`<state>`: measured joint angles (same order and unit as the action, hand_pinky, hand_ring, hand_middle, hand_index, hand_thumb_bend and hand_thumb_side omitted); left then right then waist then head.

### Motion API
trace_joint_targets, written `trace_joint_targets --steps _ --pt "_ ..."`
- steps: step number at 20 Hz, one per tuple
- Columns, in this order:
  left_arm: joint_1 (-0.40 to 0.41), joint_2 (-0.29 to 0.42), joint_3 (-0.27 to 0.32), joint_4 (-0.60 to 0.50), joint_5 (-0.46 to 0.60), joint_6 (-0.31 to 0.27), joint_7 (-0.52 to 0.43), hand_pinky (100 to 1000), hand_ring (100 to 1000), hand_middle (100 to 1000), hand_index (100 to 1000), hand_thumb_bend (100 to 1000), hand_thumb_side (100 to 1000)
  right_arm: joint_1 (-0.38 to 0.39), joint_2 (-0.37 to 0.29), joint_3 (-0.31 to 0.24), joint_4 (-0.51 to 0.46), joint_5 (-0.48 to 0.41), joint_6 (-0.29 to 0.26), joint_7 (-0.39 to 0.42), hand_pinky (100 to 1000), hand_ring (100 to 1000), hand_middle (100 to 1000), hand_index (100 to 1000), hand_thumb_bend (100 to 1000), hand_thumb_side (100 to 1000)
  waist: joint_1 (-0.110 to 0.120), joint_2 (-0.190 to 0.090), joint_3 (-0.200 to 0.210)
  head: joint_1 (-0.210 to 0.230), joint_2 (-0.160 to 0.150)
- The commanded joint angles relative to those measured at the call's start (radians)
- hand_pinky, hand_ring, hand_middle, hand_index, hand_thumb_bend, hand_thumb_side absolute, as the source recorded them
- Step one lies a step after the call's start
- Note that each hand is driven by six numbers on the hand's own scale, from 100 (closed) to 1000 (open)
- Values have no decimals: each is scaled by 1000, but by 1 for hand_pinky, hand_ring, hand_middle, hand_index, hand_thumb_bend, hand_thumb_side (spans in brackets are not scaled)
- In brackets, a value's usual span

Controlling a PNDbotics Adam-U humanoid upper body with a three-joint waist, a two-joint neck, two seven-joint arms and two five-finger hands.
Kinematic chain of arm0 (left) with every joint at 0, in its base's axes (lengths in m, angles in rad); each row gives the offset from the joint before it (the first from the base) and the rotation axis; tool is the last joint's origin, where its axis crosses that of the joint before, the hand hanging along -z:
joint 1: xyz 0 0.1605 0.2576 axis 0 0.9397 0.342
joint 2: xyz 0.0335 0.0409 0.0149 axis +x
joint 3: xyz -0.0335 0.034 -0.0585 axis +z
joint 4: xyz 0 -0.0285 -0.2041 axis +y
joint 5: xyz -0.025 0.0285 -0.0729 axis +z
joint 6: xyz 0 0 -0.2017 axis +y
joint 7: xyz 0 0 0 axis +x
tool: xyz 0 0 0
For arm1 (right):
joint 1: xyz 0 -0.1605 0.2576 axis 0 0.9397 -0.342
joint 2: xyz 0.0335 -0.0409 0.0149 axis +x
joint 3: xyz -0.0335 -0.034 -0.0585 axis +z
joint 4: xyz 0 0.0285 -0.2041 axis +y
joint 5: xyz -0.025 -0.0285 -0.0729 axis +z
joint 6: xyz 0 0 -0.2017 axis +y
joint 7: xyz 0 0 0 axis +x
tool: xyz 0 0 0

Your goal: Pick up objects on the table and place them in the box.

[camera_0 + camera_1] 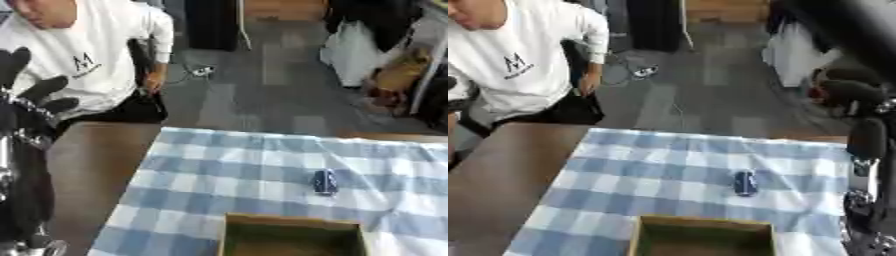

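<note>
Reach down slowly to the small dark blue thing (325,181). Come from above, close around its middle, lift straight up, then drop it into the box (290,221).

Small, dark blue, longer than wide, lying on the blue and white checked cloth (227,165) on the counter (87,165). Just behind the far rim of the brown, open box.

Left hand (31,97) up high at the left side, fingers spread, holding nothing. Right hand (859,107) up high at the right side; open or shut, cannot tell.
</note>
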<state>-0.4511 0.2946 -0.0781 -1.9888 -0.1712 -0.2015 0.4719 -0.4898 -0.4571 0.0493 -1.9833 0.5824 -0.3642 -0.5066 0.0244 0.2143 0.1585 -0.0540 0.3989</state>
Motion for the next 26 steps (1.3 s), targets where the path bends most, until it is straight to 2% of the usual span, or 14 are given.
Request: trace_joint_targets --steps 1,5,9,12,15,17,20,23,26 --pt "-8 23 10 -11 2 -2 -4 685 734 930 982 299 983 -16 -8 -8 -17 -2 3 -3 469 623 666 713 100 1000 0 -14 0 -10 50" --pt "-8 23 10 -11 2 -2 -4 685 734 930 982 299 983 -16 -8 -8 -17 -2 3 -3 468 623 665 713 100 1000 -1 -13 0 -13 125" --pt "-8 24 10 -11 2 -2 -4 685 734 930 982 299 986 -15 -8 -8 -17 -1 3 -4 468 623 665 713 100 1000 -1 -13 1 -8 163" --pt "-9 23 10 -11 3 -3 -4 685 734 930 982 300 983 -15 -9 -8 -17 -1 3 -5 468 623 665 713 100 1000 -1 -13 2 -10 179" --pt "-11 20 10 -11 4 -4 -5 685 734 929 980 304 980 -14 -9 -4 -17 -2 7 0 465 621 659 713 100 1000 -2 -13 11 -36 192" --pt "-12 18 10 -11 4 -6 -6 685 734 930 982 304 982 -17 -20 3 -17 -6 26 15 464 621 657 715 100 1000 -4 -15 17 -64 202" --pt "-5 17 12 -11 6 -5 -6 685 735 931 983 306 983 -47 -78 28 -15 -11 79 75 475 632 665 723 100 1000 -6 -21 22 -85 216" --pt "4 19 11 -11 11 -4 -6 683 735 934 987 300 991 -105 -145 56 27 0 135 147 598 685 706 750 100 1000 -7 -24 26 -83 224" --pt "13 26 7 -11 20 1 -10 682 736 937 990 292 999 -191 -204 90 127 36 165 199 684 740 774 797 100 1000 -9 -25 28 -88 229"
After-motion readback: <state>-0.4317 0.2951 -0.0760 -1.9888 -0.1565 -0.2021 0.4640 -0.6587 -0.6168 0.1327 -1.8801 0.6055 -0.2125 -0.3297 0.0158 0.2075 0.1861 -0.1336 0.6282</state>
